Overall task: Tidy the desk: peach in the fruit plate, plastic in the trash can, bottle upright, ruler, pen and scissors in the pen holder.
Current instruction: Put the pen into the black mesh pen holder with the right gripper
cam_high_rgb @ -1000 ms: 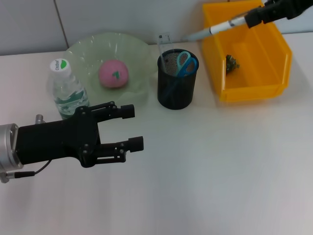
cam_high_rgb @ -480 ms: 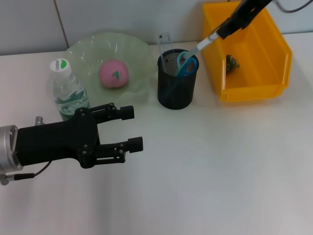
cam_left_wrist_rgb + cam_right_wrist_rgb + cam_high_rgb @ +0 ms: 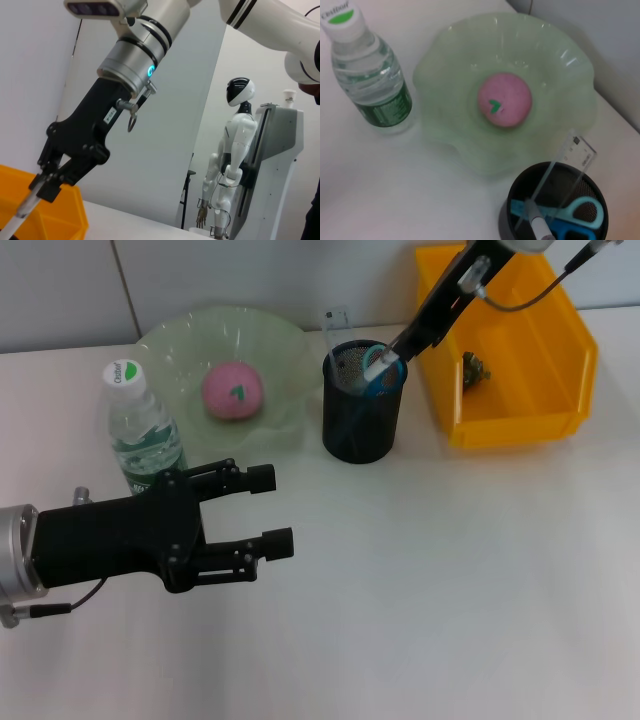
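Black mesh pen holder [image 3: 362, 418] gets the pen [image 3: 376, 361]!
Right end effector [image 3: 412, 337] pinches it, tip inside; peach [image 3: 233, 390] plated, bottle [image 3: 140, 427] upright, ruler, scissors in; left end effector [image 3: 268, 508] spread, idle.

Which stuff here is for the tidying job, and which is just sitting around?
For the job: peach, plate, bottle, cup, scissors, ruler, pen, yellow bin, right tool.
Just around: left tool, parked.

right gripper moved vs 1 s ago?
Yes. In the head view the right gripper has swung down from above the yellow bin toward the pen holder, so the pen it grips now dips into the holder's mouth.
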Motion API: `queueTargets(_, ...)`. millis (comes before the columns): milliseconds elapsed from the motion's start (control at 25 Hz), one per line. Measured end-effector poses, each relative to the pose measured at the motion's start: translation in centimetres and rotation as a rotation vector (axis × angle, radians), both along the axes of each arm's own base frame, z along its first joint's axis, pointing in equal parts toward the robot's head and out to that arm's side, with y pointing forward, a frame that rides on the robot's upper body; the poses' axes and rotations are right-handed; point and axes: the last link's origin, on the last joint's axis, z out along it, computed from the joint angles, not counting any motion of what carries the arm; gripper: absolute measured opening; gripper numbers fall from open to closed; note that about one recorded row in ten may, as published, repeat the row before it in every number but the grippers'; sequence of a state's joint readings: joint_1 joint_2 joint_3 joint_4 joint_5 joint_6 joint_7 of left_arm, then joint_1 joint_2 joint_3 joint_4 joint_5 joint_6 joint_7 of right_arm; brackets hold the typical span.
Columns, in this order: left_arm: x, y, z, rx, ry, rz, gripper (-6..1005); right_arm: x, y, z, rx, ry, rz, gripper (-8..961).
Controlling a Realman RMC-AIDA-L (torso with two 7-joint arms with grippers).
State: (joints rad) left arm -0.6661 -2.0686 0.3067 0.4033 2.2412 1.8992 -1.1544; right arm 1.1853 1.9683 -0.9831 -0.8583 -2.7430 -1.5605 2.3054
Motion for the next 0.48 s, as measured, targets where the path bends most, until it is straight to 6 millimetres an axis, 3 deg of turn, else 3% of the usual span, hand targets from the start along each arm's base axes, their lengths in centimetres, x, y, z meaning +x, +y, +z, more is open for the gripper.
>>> queueTargets(160,-0.2,-0.3,-0.1,-0.005,-0.006,0.01,800,0.2,0.0,-1.1,-0.004,-0.004,-0.009,280)
queueTargets(480,-0.2,-0.5,-0.2,-0.013,-0.015,0.014,800,0.3,0.0,-1.4,0.004,-0.002,-0.033,295)
